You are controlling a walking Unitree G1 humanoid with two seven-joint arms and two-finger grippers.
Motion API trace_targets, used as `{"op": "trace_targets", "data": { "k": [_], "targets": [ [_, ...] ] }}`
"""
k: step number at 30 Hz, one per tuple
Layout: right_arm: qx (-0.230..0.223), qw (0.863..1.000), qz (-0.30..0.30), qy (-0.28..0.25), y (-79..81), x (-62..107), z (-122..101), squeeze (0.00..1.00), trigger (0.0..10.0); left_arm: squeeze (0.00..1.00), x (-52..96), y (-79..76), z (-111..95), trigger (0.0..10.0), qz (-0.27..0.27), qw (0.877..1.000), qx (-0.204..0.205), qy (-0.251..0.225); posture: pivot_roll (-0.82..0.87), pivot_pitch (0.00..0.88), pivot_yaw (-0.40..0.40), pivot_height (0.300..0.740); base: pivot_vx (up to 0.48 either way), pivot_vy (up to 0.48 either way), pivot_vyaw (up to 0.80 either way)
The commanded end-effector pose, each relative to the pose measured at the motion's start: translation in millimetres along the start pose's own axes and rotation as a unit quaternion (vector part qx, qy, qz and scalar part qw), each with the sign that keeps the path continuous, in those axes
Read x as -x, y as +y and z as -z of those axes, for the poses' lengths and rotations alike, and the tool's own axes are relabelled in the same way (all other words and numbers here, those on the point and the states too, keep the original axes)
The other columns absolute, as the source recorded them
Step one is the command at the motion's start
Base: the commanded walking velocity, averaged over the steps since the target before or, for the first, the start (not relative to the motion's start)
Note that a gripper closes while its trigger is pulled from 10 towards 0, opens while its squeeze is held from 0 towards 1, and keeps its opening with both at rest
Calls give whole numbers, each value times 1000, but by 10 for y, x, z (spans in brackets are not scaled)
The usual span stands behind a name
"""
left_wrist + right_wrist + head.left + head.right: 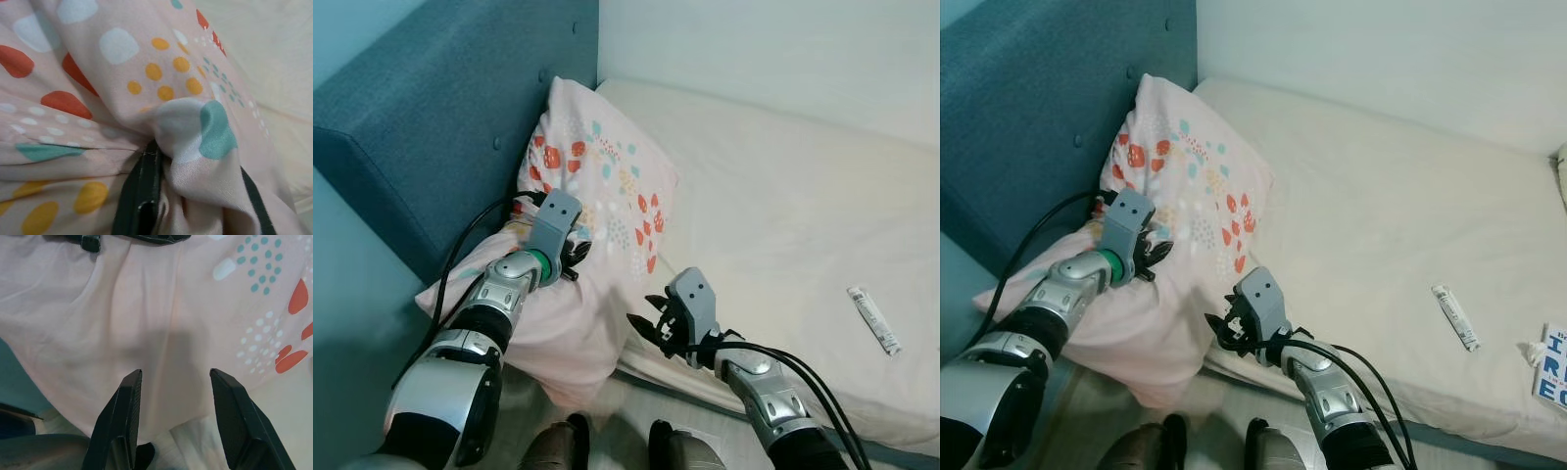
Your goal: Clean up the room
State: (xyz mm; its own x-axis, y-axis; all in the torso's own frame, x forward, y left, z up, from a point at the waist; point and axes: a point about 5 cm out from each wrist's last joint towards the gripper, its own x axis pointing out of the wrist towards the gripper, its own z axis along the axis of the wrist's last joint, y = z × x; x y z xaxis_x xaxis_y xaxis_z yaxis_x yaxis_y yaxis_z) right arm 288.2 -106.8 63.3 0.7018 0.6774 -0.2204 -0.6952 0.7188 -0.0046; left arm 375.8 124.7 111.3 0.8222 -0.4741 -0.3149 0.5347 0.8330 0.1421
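Pillow [597, 196], pink with red, teal and yellow spots, lies at the head of the mattress [783, 206], leaning against the blue padded headboard [440, 127], with its lower end hanging over the near edge of the bed; my left gripper [573, 257] sits on the middle of it, and in my left wrist view a bunched fold of the fabric [195, 142] is pinched between my two dark fingers [142, 196], so that claw is clamped on the pillow; my right gripper [651, 325] hangs just beside the pillow's lower corner, at the mattress edge, and my right wrist view shows its two black fingers [122, 421] spread wide apart with the pink cloth [146, 323] beyond them and nothing between, so that claw is wide and holds nothing; black cables run along both my silver arms; further along the mattress, well apart from the pillow, lies a small white tube [873, 319], flat on the cream sheet; in my right eye view a blue and white box [1552, 364] shows at the right edge of the picture, near the tube; the pale wall [783, 49] rises behind the mattress; my feet [558, 446] stand on the floor just below the pillow's hanging end.
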Motion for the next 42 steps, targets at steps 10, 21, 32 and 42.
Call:
{"op": "trace_targets", "data": {
  "k": [10, 21, 32, 42],
  "targets": [
    [-6, 1000, 25, 8, -22, 26, 71, 0, 10000, 0, -41, -200, 84, 0, 47, 998, 46, -6, -12, 150, 26, 740, 0, 0, 0],
    [-6, 1000, 28, 13, -6, 53, 120, 0, 10000, 0, -88, -305, -66, 0, 99, 992, 71, -29, -7, 149, 32, 740, 0, 0, 0],
    [-11, 1000, 22, 15, 30, 51, 143, 0, 10000, 0, -160, -428, -643, 0, 171, 956, 203, -128, -3, 139, 35, 740, 0, 0, 0],
    [-11, 1000, 18, 14, 40, 39, 136, 0, 10000, 0, -186, -651, -1095, 0, 231, 913, 280, -188, -1, 133, 35, 740, 0, 0, 0]
  ]
}}
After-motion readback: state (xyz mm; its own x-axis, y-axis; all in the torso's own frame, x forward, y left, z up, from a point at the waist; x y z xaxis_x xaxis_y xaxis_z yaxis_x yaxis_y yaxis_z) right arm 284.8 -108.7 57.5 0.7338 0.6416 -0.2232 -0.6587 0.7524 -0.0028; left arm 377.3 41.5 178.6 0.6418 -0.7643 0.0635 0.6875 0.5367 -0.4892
